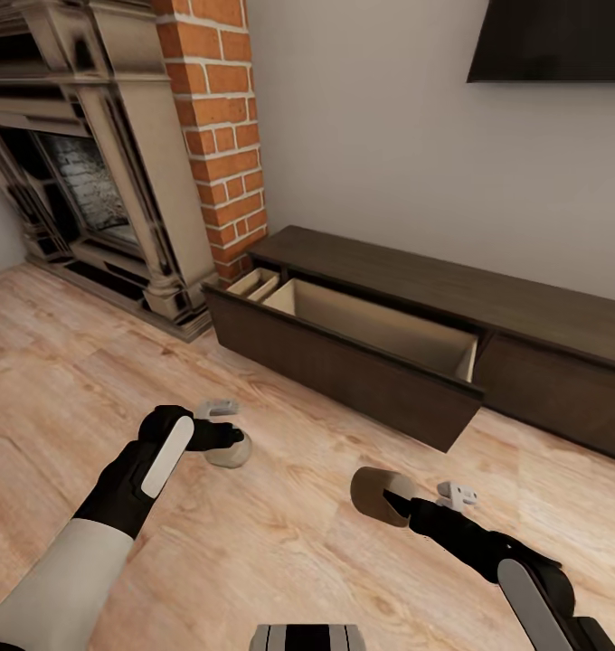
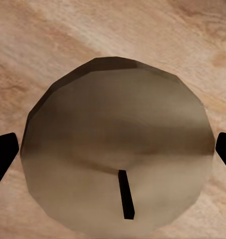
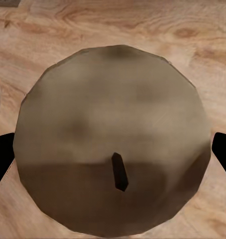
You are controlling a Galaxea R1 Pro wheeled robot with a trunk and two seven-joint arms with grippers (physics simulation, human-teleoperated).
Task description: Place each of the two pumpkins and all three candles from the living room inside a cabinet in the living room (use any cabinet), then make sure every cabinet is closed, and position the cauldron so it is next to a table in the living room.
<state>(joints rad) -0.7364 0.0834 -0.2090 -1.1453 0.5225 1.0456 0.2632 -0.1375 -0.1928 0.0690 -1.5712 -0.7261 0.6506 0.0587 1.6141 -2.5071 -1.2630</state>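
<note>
Left claw clamps a candle from both sides just over the plank floor, wick end facing the wrist. Right claw grips a second candle, its long axis tipped sideways, flat end toward the left arm. Beyond them, the cabinet stands with one drawer pulled out.

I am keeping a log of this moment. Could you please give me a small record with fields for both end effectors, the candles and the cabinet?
left end effector: shut on left candle
right end effector: shut on right candle
wicks: dark, seen in both wrist views
cabinet: one drawer pulled open, pale inside
candles in drawer: none visible
floor: light wood planks
</note>
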